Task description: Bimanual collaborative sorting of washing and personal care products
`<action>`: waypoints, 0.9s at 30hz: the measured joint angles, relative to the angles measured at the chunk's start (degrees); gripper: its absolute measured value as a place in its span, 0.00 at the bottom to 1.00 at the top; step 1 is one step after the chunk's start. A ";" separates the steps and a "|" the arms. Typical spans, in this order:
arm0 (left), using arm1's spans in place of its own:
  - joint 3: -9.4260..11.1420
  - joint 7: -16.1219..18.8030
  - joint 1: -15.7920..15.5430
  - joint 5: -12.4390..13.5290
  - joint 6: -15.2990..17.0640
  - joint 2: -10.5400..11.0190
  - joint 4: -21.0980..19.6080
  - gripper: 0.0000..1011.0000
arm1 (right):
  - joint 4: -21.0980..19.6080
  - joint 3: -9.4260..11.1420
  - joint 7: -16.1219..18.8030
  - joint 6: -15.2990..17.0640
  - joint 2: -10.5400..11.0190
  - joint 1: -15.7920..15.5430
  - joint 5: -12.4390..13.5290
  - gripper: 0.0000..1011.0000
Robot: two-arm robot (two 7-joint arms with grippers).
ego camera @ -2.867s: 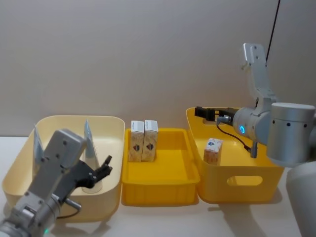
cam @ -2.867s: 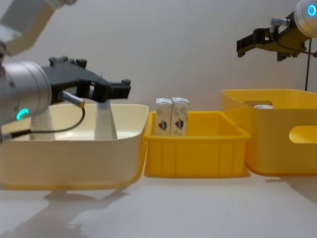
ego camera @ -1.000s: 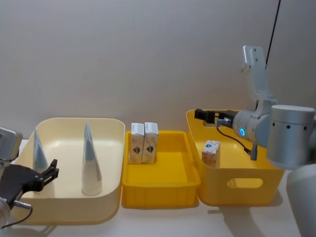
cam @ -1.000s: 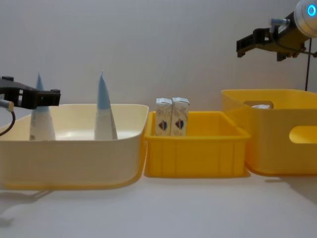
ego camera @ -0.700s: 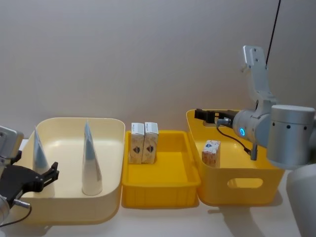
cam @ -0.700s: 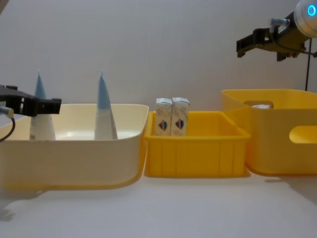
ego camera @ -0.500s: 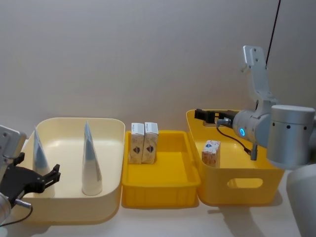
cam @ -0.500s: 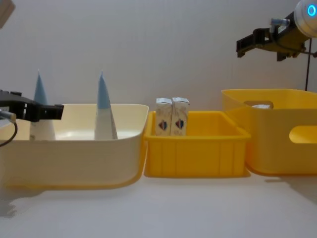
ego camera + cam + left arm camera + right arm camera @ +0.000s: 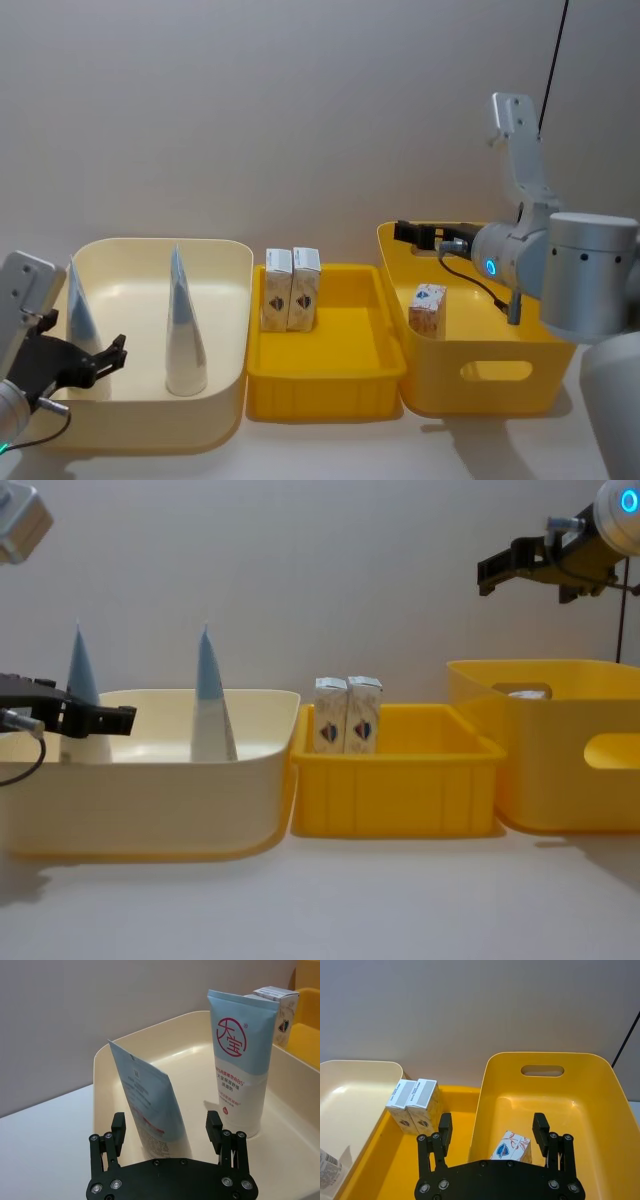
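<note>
From the head view we see three containers on the counter point(image 9: 330, 445). The cream bin point(image 9: 150, 243) on the left holds the left tube point(image 9: 78, 305) and the right tube point(image 9: 184, 330), both standing cap down. The yellow tray point(image 9: 330, 395) in the middle holds two cartons point(image 9: 291, 287) side by side at its far left corner. The deep yellow bin point(image 9: 500, 385) on the right holds a single carton point(image 9: 428, 308).

From the chest view, the left jaws sit at the cream bin's near left edge, and the right jaws are high over the deep yellow bin.

From the left wrist, the left jaws are spread wide and empty, with the left tube just ahead between them, untouched.

From the right wrist, the right jaws are spread wide and empty, with the single carton below them and apart.
</note>
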 joint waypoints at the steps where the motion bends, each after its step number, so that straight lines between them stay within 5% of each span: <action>1: 0.04 -0.06 -0.12 0.08 0.00 -0.01 0.14 0.99 | 0.00 0.00 0.00 0.00 0.00 0.00 0.00 0.99; 19: 1.18 -1.77 -3.47 1.75 -0.31 -0.78 4.37 0.99 | 0.00 0.00 0.00 0.00 0.00 0.00 0.00 0.99; 27: 1.38 -2.05 -4.06 2.02 -0.50 -0.98 5.12 0.85 | 0.00 0.00 0.00 0.00 0.00 0.00 0.00 0.99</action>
